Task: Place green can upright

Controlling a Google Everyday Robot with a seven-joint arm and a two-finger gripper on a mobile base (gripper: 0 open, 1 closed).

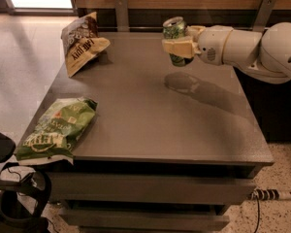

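The green can is a small green drink can with a silver top. It is held nearly upright in the air above the far middle of the grey table. My gripper comes in from the right on a white arm and is shut on the can around its middle. The can's lower end shows below the fingers. Its shadow lies on the table just below it.
A brown chip bag stands at the table's far left corner. A flat green chip bag lies at the near left edge. A wooden wall with metal brackets runs behind the table. A power strip lies on the floor at the right.
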